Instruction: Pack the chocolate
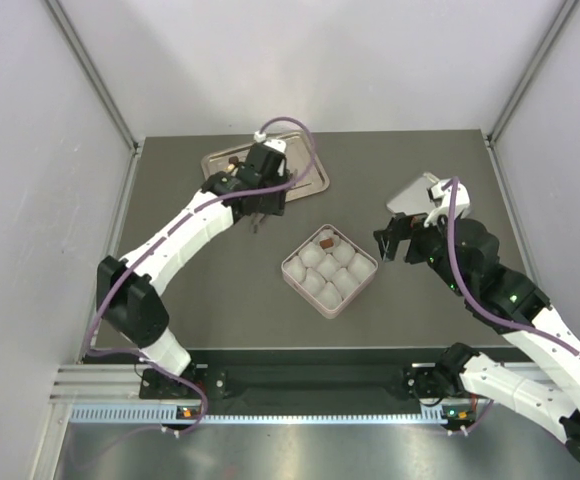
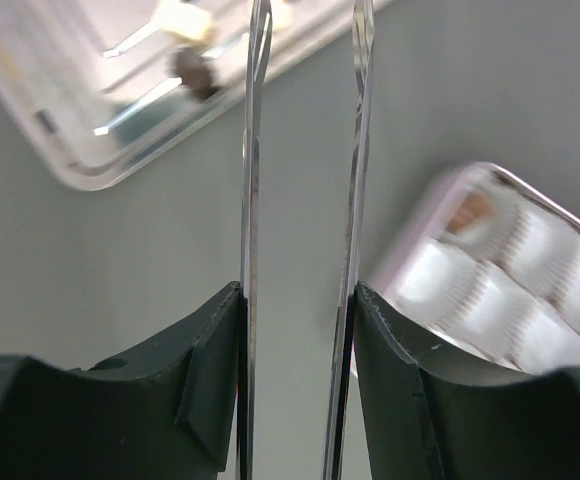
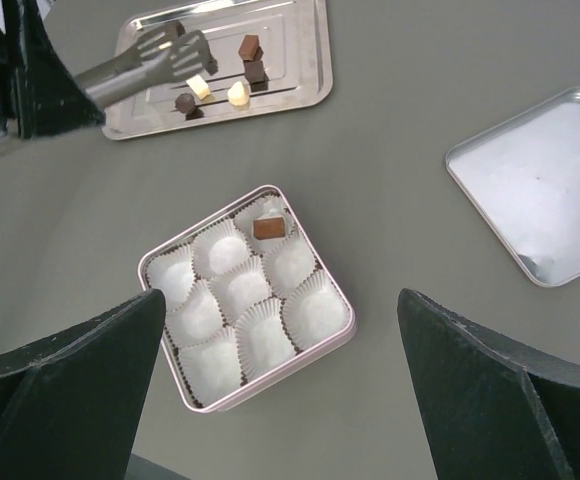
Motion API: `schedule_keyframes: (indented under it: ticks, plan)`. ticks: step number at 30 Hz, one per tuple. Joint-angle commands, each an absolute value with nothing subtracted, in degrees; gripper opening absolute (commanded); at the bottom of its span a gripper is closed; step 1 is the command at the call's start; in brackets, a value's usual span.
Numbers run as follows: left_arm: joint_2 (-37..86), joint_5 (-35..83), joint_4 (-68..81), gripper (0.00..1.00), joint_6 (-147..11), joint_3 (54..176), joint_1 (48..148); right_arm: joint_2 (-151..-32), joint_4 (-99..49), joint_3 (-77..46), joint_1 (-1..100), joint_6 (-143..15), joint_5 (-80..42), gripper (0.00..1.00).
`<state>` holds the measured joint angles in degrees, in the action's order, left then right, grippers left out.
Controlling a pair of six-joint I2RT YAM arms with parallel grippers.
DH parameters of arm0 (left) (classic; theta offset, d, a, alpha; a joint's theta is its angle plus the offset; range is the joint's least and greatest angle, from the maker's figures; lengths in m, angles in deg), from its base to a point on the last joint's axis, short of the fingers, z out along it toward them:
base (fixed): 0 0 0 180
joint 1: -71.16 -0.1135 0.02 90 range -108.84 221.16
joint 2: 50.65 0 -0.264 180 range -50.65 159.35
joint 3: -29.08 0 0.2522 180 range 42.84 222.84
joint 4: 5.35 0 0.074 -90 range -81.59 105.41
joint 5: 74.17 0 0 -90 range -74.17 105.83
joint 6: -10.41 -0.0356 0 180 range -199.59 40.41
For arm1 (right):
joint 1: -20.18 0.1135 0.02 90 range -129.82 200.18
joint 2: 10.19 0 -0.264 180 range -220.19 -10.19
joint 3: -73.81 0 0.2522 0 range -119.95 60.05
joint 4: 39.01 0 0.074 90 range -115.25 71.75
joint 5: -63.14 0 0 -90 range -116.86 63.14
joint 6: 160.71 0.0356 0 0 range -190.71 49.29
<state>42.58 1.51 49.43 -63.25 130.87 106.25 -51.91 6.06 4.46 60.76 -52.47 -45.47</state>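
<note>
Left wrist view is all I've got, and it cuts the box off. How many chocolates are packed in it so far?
Observer: One brown chocolate, in a corner of the box. The other eight cups are bare.
Operator: How many are on the tray?
Observer: At least five on the tray; the left gripper hides part of it.
Operator: Where's the right gripper?
Observer: The right gripper is open and empty, hovering beside the box.

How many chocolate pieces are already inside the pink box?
1. A brown piece sits in the corner cup of the pink box nearest the loaded silver tray; the other cups look empty.
</note>
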Motion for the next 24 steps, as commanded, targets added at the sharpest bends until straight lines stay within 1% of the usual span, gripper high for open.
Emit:
schedule_keyframes:
  ticks: [1, 6, 12, 24]
  plan:
    - [44.18, 3.17, 46.30, 0.50, -63.15, 132.05, 100.89, -52.03, 2.97, 4.15, 60.17, -52.16, -44.88, 1.00]
    - [46.99, 4.58, 45.07, 0.50, -63.41, 131.53, 98.06, -51.77, 2.70, 4.59, 60.17, -52.60, -45.05, 1.00]
    - [49.80, 5.11, 42.52, 0.53, -63.77, 128.98, 96.57, -51.59, 2.53, 5.21, 60.17, -52.86, -45.23, 1.00]
    - [52.80, 6.34, 40.93, 0.52, -64.03, 127.40, 94.01, -51.59, 2.53, 5.65, 60.17, -52.95, -45.76, 1.00]
